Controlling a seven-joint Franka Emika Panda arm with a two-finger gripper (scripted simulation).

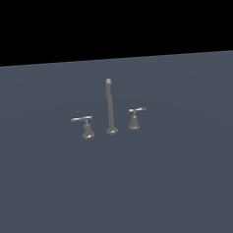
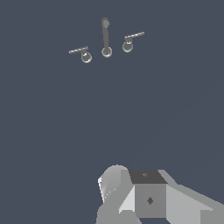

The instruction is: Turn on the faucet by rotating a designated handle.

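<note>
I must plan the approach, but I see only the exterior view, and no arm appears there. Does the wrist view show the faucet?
Observer: Yes. The whole faucet shows there, seen from above and small in the picture.
Operator: Is any part of the robot visible?
Observer: A pale grey robot part shows, well apart from the designated handle. No fingers show.
Operator: Does anything lie between them?
Observer: No, only dark floor shows between them.
</note>
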